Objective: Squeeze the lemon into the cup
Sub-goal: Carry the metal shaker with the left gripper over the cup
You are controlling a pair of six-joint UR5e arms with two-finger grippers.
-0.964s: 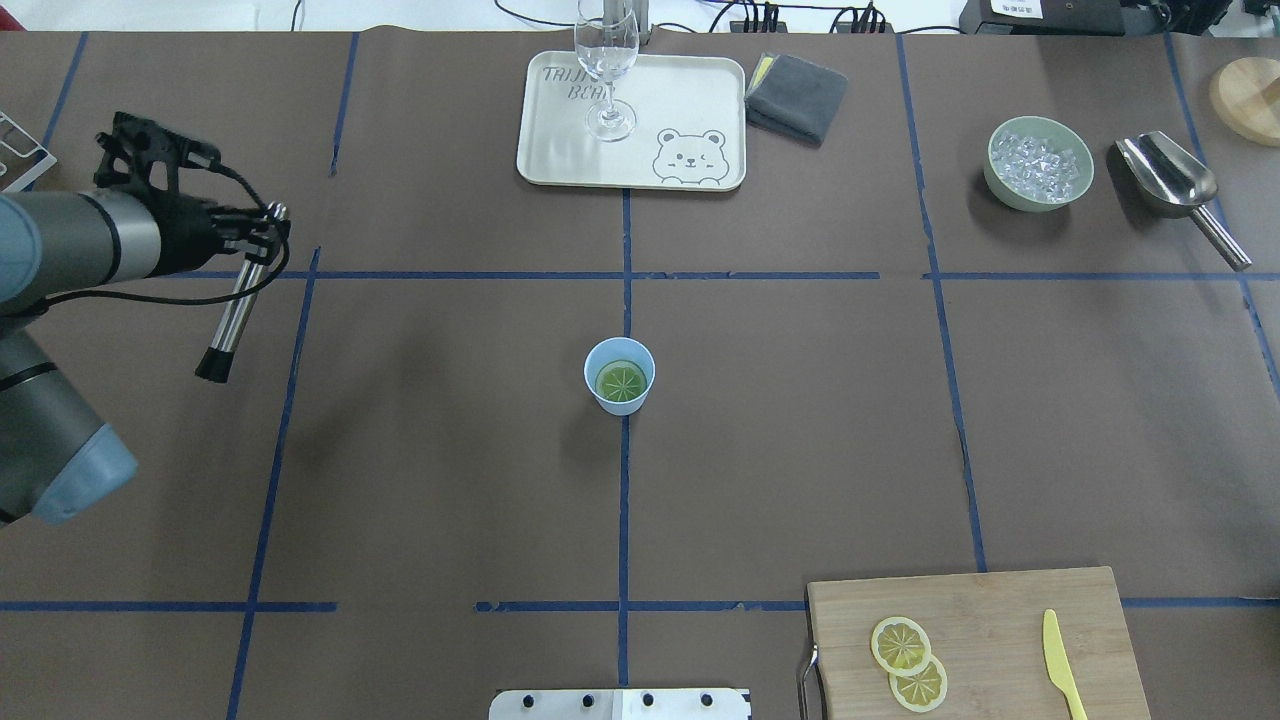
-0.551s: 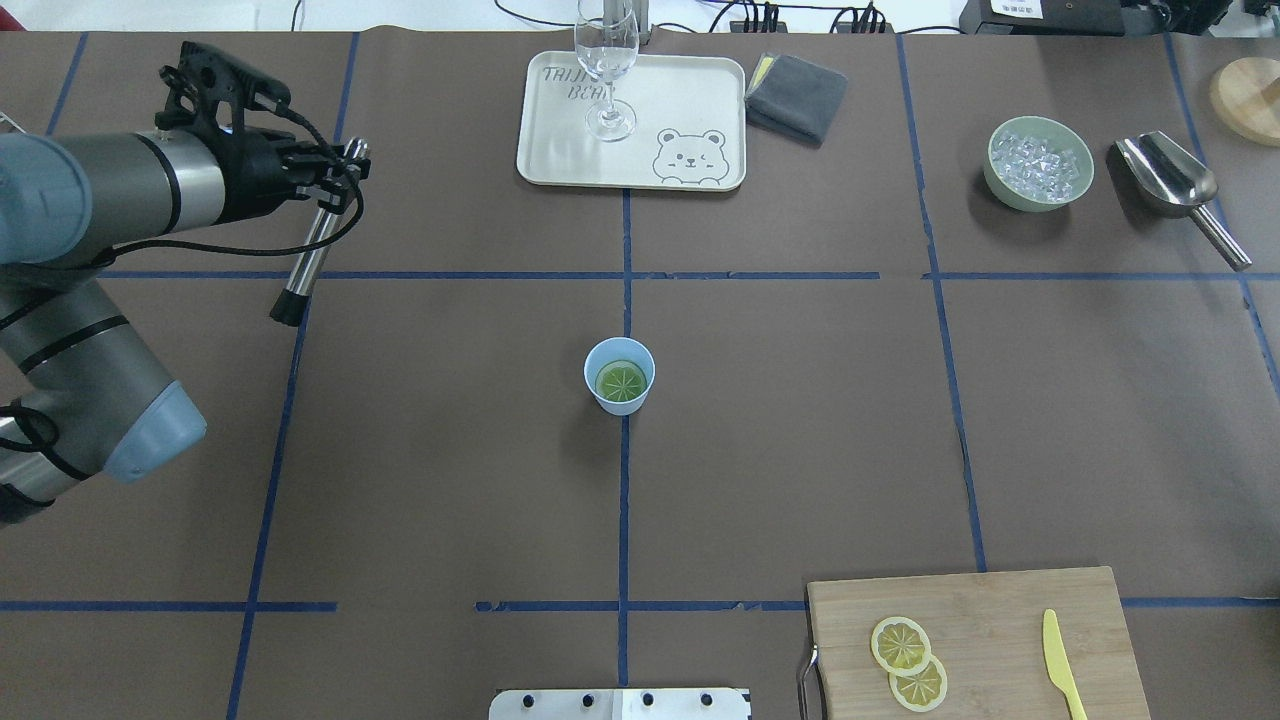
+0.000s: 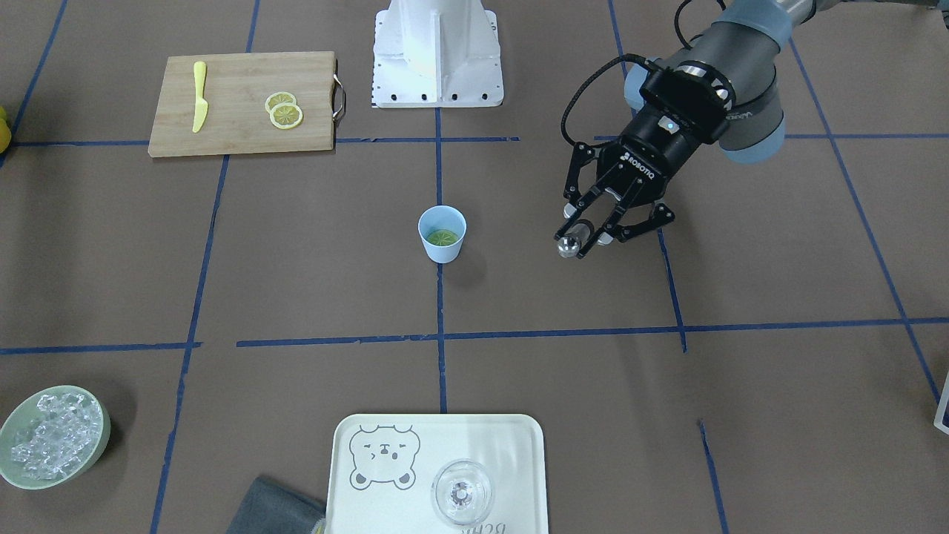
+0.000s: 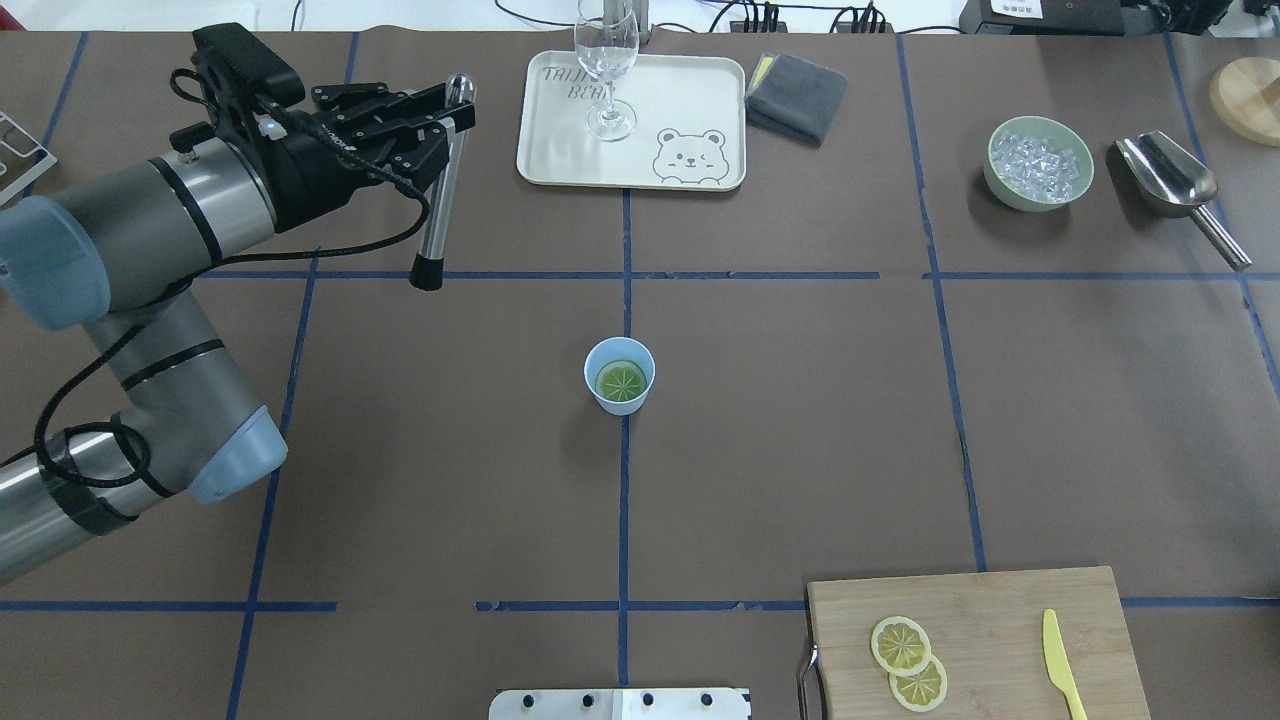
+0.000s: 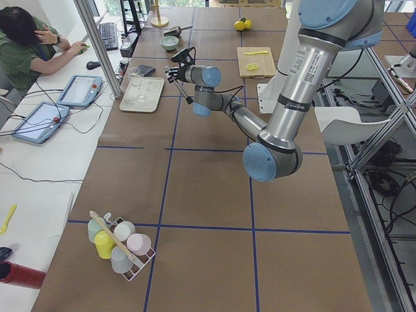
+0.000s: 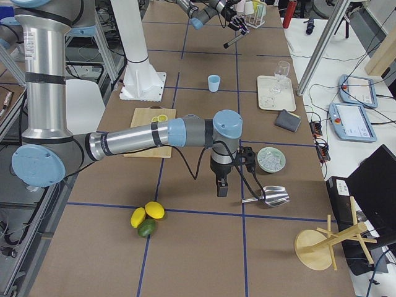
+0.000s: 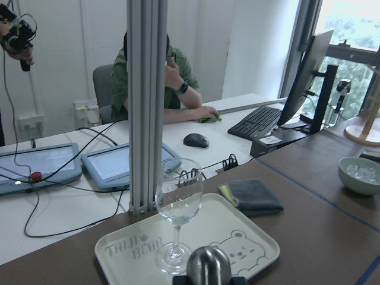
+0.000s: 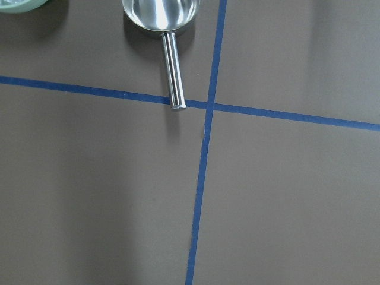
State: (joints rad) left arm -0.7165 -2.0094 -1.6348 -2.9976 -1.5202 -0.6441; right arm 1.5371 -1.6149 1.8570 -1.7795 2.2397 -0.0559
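Observation:
The light-blue cup (image 4: pixel 619 375) stands at the table's middle, also seen in the front-facing view (image 3: pixel 442 233). A lemon slice (image 4: pixel 621 381) lies flat inside it. My left gripper (image 4: pixel 448 120) hangs above the table left of the tray, well away from the cup, and is shut on a metal muddler (image 4: pixel 437 200) whose black tip points down. The front-facing view shows the same gripper (image 3: pixel 593 236) right of the cup. My right gripper (image 6: pixel 221 185) shows only in the exterior right view, pointing down near the scoop; I cannot tell whether it is open or shut.
A cream tray (image 4: pixel 690 100) with a wine glass (image 4: pixel 606 75) sits at the far middle, a grey cloth (image 4: pixel 797 95) beside it. A green bowl of ice (image 4: pixel 1040 162) and a metal scoop (image 4: pixel 1170 175) are far right. A cutting board (image 4: pixel 1000 620) holds two lemon slices (image 4: pixel 908 662) and a yellow knife (image 4: pixel 1062 665).
My left arm has swung from the table's left edge to the right and towards the tray, carrying the muddler. The cup and lemon slice have not moved.

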